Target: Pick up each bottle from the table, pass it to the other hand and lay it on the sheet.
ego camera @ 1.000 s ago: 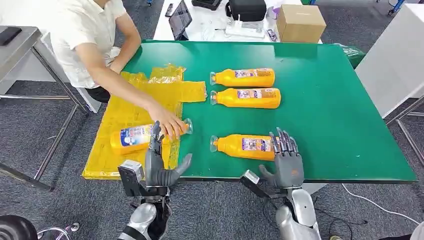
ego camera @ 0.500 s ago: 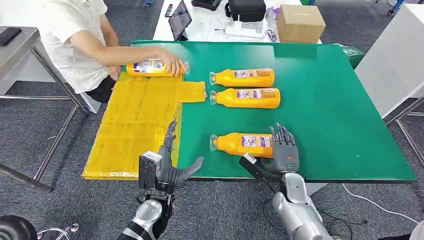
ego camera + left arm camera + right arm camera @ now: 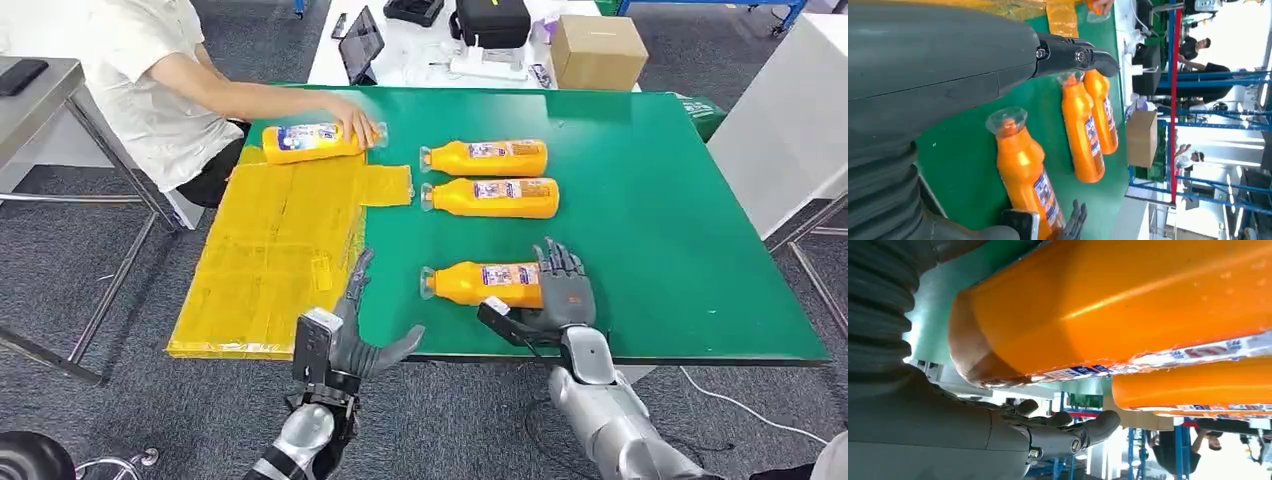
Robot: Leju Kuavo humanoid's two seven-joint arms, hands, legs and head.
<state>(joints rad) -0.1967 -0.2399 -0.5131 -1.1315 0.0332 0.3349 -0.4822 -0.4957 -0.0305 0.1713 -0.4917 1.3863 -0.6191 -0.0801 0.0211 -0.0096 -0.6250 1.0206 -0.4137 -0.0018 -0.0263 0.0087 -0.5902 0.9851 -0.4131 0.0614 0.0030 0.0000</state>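
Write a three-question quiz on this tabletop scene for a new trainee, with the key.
1. True or false: the right hand is at the base end of the nearest bottle.
2. How many bottles lie on the bare green table, off the yellow sheet?
3. Who has a hand on the bottle at the sheet's far edge? A) the left hand B) the person C) nobody

Key: 1 true. 2 three. 3 B.
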